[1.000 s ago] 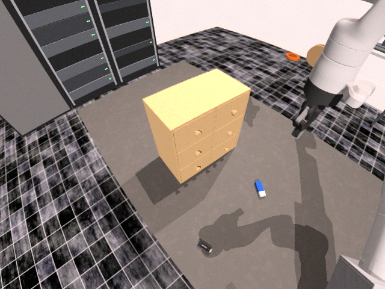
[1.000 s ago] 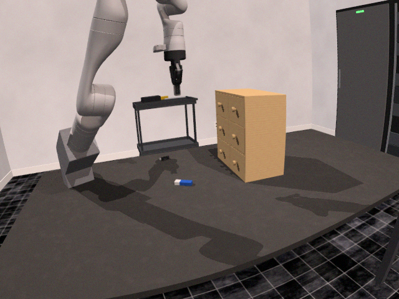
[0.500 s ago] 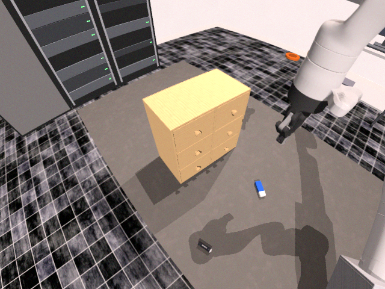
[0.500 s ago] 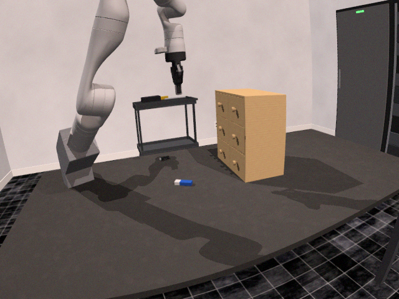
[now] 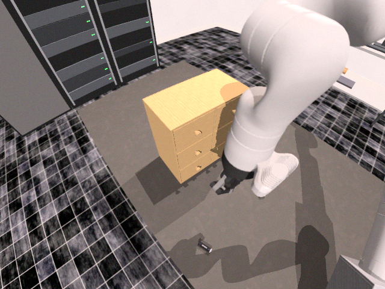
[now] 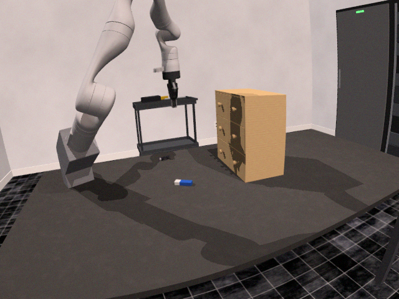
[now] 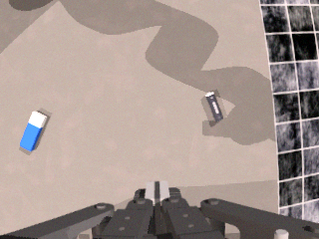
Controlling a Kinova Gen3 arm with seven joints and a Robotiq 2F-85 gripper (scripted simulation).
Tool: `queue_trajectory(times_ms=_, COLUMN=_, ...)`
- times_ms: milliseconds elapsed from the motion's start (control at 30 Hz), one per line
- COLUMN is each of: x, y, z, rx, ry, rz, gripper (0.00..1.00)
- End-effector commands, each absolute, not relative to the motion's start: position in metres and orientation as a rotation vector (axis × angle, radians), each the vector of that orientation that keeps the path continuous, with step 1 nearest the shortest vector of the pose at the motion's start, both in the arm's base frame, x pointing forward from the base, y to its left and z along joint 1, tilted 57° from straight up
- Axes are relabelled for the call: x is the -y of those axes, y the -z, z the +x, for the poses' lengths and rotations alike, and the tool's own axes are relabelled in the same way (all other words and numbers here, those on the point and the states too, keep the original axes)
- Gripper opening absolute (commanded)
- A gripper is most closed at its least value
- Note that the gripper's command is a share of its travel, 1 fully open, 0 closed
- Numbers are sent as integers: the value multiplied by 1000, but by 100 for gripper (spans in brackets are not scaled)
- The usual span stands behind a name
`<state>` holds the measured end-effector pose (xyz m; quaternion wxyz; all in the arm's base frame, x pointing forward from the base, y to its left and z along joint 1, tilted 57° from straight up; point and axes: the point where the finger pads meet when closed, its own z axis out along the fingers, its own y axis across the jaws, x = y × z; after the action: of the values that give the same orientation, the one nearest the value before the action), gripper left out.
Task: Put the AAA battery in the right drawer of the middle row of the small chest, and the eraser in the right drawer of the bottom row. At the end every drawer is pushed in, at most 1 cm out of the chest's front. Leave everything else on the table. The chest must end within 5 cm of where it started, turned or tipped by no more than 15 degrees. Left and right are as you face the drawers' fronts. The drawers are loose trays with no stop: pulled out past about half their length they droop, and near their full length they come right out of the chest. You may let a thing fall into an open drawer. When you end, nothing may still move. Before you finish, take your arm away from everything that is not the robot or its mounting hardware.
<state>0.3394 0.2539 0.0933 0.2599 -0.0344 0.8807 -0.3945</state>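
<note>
The battery [image 5: 204, 245] [image 6: 164, 158] [image 7: 214, 107] lies on its side on the tabletop [image 5: 248, 217] [image 6: 161, 208] [image 7: 125, 100], well apart from the front of the chest [image 5: 192, 96] [image 6: 264, 138] and near one table edge. Shadow of the arm [image 5: 304, 56] [image 6: 96, 96] falls around it. The eraser [image 6: 183, 182] [image 7: 33, 130], blue and white, lies flat on the same tabletop, well apart from the battery; in the top view I cannot see it.

The chest stands upright, and all its six drawers look pushed in. In the top view the arm covers a large part of the right-hand drawers, but the exterior view shows their knobs. The pincer [image 5: 221, 188] [image 6: 174, 104] [image 7: 158, 195] is fully closed, has hold of nothing, and hangs above the tabletop, apart from the chest.

Beyond the table there is a dark trolley [image 6: 194, 123], with a black thing [image 6: 150, 98] and a yellow thing [image 6: 164, 97] on its top. The server cabinet [image 5: 27, 77] stands behind the tabletop, apart from the chest.

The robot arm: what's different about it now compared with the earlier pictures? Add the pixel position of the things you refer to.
The arm has swung toward the wooden chest [image 5: 161, 124] [image 6: 264, 135], so from the top its closed, empty end effector [image 5: 221, 190] [image 6: 174, 105] [image 7: 158, 195] now shows by the drawer fronts. Nothing was taken hold of or let go. The battery [image 5: 205, 245] [image 6: 164, 158] [image 7: 214, 107], eraser [image 6: 183, 182] [image 7: 33, 131] and chest stayed put, with its drawers shut.
</note>
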Motion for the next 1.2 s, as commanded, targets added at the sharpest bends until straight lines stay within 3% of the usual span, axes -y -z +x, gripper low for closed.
queue_trajectory(times_ms=0, x=-248, y=-51, z=357, rx=-2388, ry=1104, rz=-59, gripper=0)
queue_trajectory(times_ms=667, x=-249, y=-36, z=365, rx=-2388, ry=1082, rz=-91, gripper=0)
queue_trajectory(times_ms=1167, x=-260, y=11, z=406, rx=-2328, ry=938, rz=-276, gripper=0)
